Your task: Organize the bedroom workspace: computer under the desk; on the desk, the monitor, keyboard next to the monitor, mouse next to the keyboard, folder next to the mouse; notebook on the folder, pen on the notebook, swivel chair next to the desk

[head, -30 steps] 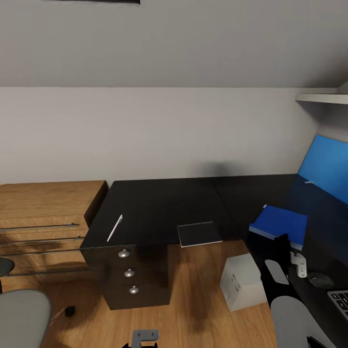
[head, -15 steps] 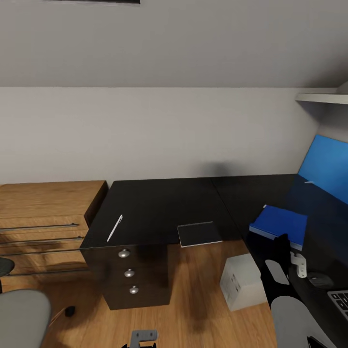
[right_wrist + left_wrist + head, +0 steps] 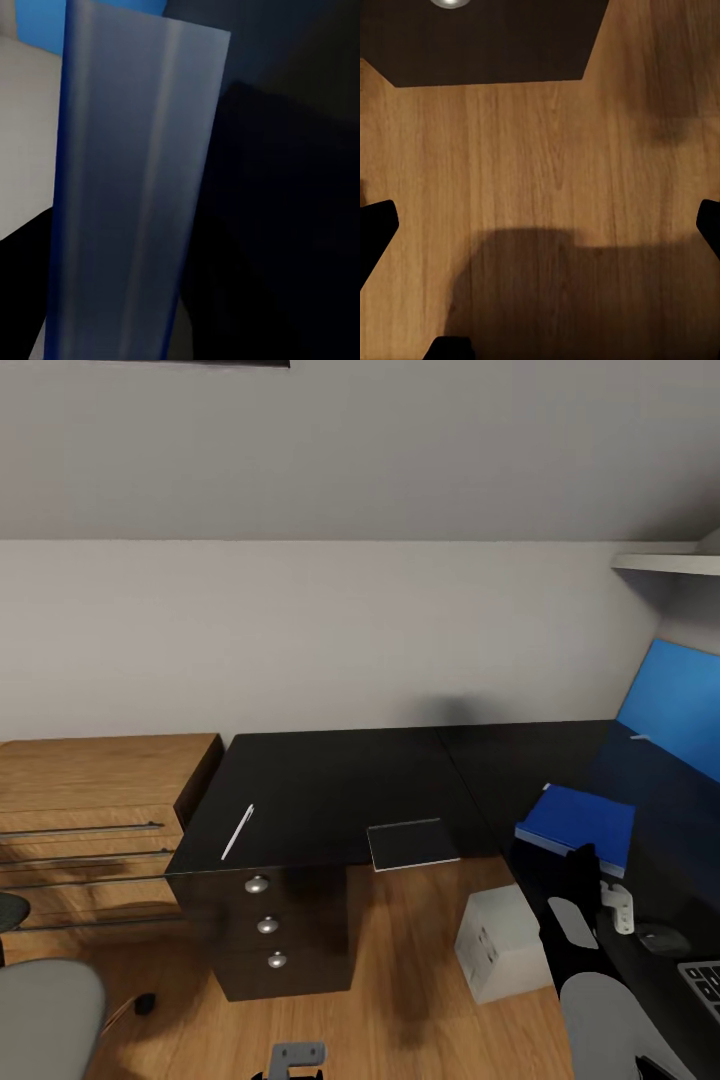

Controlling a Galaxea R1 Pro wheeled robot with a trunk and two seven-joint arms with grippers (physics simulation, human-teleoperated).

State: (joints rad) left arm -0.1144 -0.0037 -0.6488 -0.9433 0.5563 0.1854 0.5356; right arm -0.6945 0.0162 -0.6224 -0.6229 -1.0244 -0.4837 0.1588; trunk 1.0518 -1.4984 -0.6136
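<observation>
Notably, notebook (image 3: 412, 844) overhangs desk (image 3: 330, 780) edge (front) — pen (image 3: 237, 832) near left edge.

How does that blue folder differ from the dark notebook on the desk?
The folder is bright blue; the notebook is dark grey-black. The folder looks larger and thicker than the thin notebook. The notebook lies at the desk's front edge, overhanging it slightly; the folder sits near the right arm by the mouse. Both are flat rectangles lying on the black top.
</observation>
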